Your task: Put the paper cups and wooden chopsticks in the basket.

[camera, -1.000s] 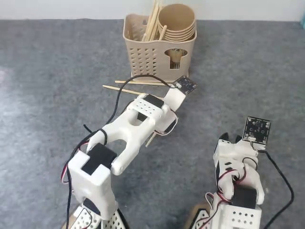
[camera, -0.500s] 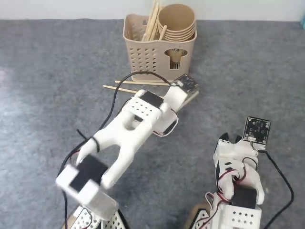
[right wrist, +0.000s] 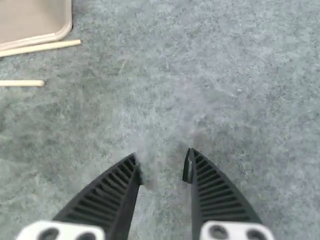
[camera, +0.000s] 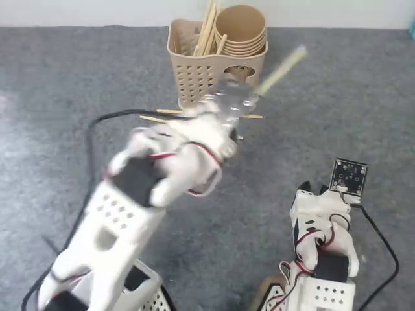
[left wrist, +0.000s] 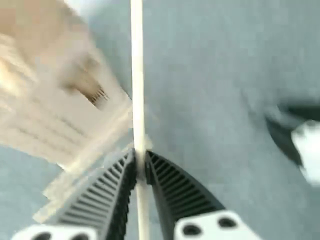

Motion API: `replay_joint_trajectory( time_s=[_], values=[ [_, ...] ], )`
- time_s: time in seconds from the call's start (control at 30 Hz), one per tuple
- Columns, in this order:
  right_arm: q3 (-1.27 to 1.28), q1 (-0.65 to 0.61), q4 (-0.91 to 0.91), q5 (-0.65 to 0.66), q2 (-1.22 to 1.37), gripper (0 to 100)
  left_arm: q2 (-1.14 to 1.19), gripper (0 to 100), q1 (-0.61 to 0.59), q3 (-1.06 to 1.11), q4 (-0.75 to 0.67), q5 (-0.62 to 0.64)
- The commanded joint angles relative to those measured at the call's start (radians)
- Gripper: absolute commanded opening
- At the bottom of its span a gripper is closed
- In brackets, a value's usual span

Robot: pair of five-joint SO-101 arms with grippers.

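Left gripper: clamped on one chopstick, apparently near mid-length.
Basket: at 12 o'clock from the grip.
Advice: stand it upright above the rim before releasing.
Right gripper: parted, holding nothing.

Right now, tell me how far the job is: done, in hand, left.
Done: the cups and several chopsticks stand in the basket. In hand: the left gripper is shut on one chopstick, lifted near the basket. Left: two loose chopsticks lie on the carpet in front of the basket. The right gripper is open, holding nothing.
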Motion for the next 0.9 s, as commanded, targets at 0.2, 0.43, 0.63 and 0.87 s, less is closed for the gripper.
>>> replay_joint_trajectory(
  time_s=[0.2, 0.43, 0.63, 0.87],
  values=[
    [0.005, -0.002, -0.045, -0.014, -0.015, 11.7, -0.137, 1, -0.186, 0.257, -0.825, 0.112],
    [0.005, -0.007, -0.045, -0.015, -0.015, 11.7, -0.018, 1, -0.218, 0.421, -1.389, 0.183],
    [0.006, -0.005, -0.044, -0.015, -0.015, 11.7, 0.206, 1, -0.249, 0.242, -1.396, 0.184],
    [0.006, -0.007, -0.044, -0.014, -0.015, 11.7, 0.531, 1, -0.308, -0.065, -1.396, 0.180]
  ],
)
